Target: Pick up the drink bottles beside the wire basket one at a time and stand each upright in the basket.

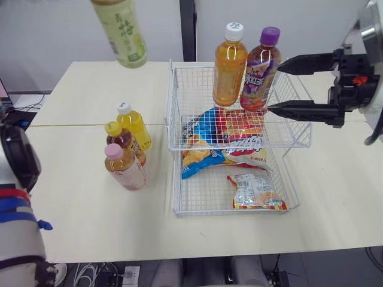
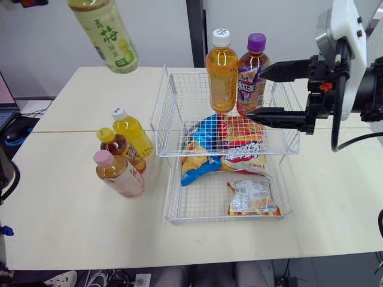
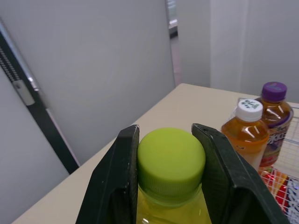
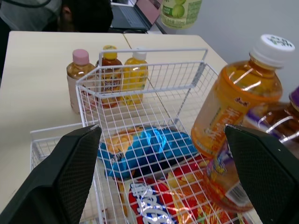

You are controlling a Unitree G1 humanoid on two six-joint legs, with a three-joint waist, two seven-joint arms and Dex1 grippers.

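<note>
Two bottles point(image 1: 230, 66) stand in your wire basket point(image 1: 177, 113), three bottles point(image 1: 124, 156) wait on the bench point(image 1: 90, 209) beside it, your left end effector point(image 3: 166, 135) grasps a green-capped bottle point(image 1: 121, 30) aloft, and your right end effector point(image 1: 274, 88) hangs released.

My right gripper point(image 2: 252, 94) has two long black fingers point(image 2: 287, 67) that taper to points, set on a black block with a small orange-red part point(image 2: 325, 86). Behind it I see a rounded white wrist shell point(image 2: 344, 27) and a looping black cable point(image 2: 333, 125). The left gripper point(image 3: 166, 128) has black fingers point(image 3: 117, 182) too, finely meshed on the inner faces. My left forearm point(image 1: 21, 245) is white, banded blue and red.
</note>
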